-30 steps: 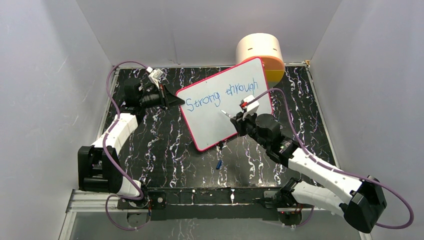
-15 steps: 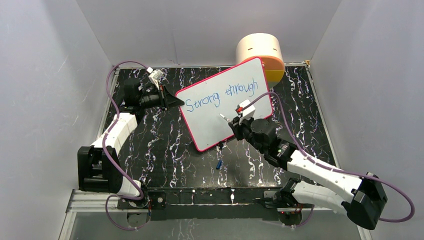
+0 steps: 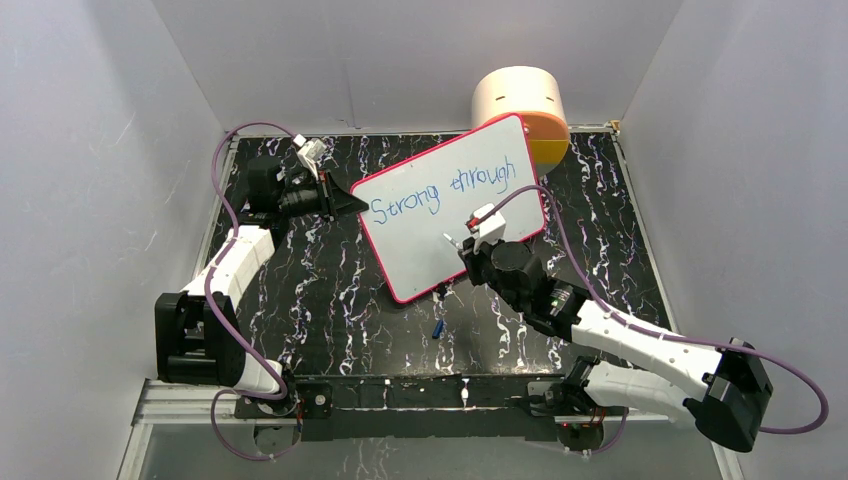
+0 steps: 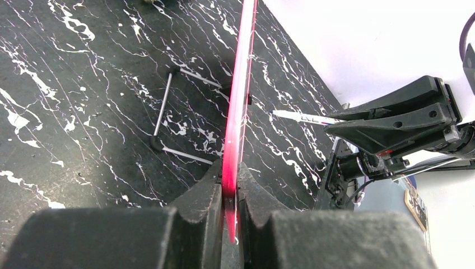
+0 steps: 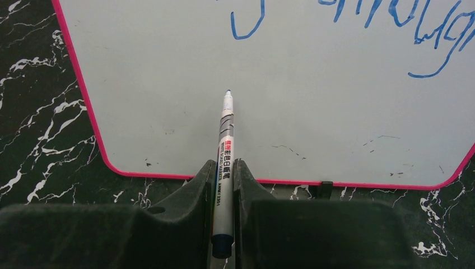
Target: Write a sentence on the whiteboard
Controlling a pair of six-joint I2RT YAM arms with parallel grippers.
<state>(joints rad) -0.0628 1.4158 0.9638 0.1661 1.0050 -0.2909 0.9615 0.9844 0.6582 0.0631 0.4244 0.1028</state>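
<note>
While the left gripper (image 4: 228, 182) squeezes the pink edge of the whiteboard (image 3: 415, 255) and holds it tilted up on the black table (image 3: 330, 300), the right gripper (image 5: 224, 171) is clamped tight on a marker (image 5: 226, 134). The marker tip points at the bare white part below the sentence (image 3: 443, 188), which reads "Strong through".

- The left arm (image 3: 235, 262) reaches forward and bends inward at the wrist. The left pincer (image 4: 227, 186) is clamped on the edge of the whiteboard (image 4: 240, 101), jaws almost together.
- The right arm (image 3: 625, 337) stretches diagonally toward the middle. The right pincer (image 5: 224, 176) is closed around a marker (image 5: 226, 134), its tip pointing straight ahead.
</note>
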